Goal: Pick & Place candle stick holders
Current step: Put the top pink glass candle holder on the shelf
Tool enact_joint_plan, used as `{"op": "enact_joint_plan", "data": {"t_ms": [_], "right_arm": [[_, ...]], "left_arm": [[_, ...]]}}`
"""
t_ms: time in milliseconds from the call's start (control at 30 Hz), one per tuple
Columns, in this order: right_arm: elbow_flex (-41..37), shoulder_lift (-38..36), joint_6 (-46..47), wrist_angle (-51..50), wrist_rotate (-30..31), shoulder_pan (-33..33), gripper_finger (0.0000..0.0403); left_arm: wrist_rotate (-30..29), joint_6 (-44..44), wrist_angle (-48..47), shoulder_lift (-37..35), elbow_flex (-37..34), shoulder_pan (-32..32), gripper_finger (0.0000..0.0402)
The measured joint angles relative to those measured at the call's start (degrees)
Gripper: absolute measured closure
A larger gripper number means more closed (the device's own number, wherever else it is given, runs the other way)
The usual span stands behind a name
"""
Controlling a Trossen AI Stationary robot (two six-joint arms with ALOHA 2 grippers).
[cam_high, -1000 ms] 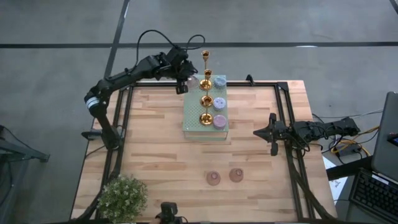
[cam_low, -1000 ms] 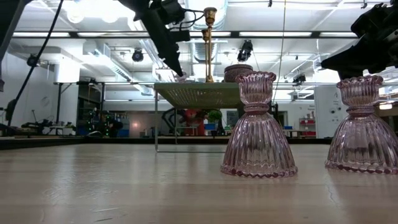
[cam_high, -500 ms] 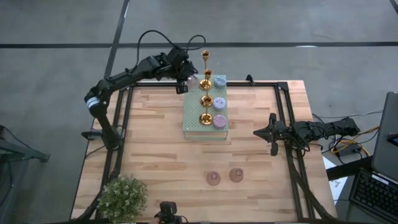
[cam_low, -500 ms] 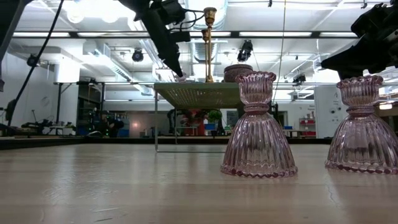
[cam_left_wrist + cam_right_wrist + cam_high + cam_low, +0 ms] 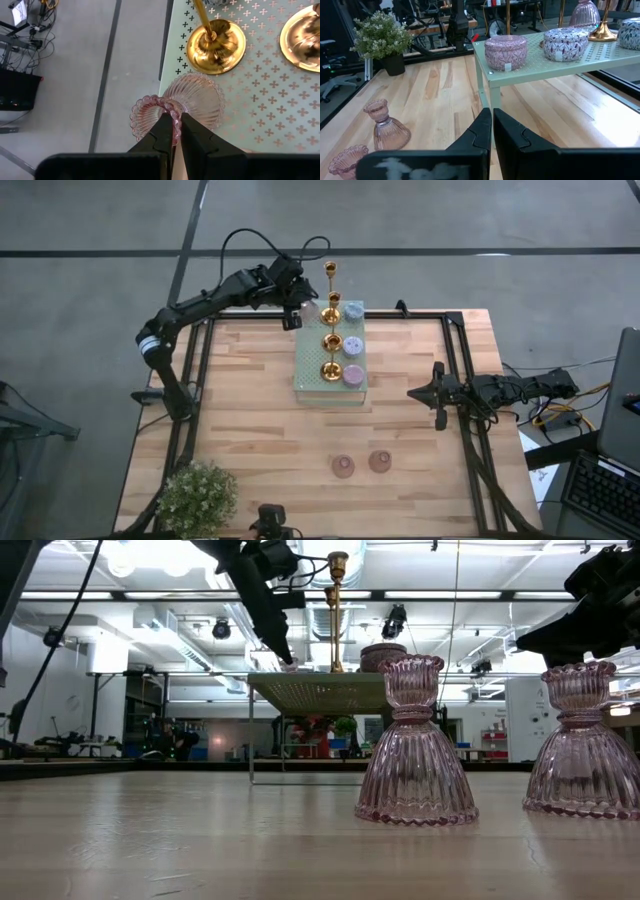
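Observation:
A pale green perforated stand is at the table's far middle. On it are three gold holders (image 5: 331, 368) and three squat lavender holders (image 5: 352, 347). A pink glass holder (image 5: 195, 100) is at the stand's far left corner, with my left gripper (image 5: 300, 313) shut on it. Two more pink glass holders (image 5: 343, 466) (image 5: 379, 462) stand on their wide bases on the table near the front. My right gripper (image 5: 438, 395) is shut and empty, well above the table right of the stand. My left gripper pinches the beaded rim of the glass holder's cup (image 5: 173, 116) between its two fingers, one finger over the cup's opening and one outside. The fingers (image 5: 284, 648) slant down from the table's far left. The holder's ribbed base (image 5: 205, 102) is over the stand's corner.
A bushy potted plant (image 5: 197, 495) stands at the table's near left corner. Black rails (image 5: 462, 380) run along the table's sides. Bare wood lies between the stand and the two glass holders in front.

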Motion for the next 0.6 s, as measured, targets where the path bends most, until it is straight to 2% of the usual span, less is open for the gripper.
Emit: {"op": "enact_joint_plan", "data": {"t_ms": [400, 600], "right_arm": [[0.01, 0.00, 0.00, 0.00, -0.01, 0.00, 0.0390], [0.01, 0.00, 0.00, 0.00, 0.01, -0.01, 0.0390]], "left_arm": [[0.55, -0.04, 0.76, 0.02, -0.19, -0.02, 0.0376], [0.63, -0.12, 0.78, 0.07, -0.22, -0.02, 0.0351]]}}
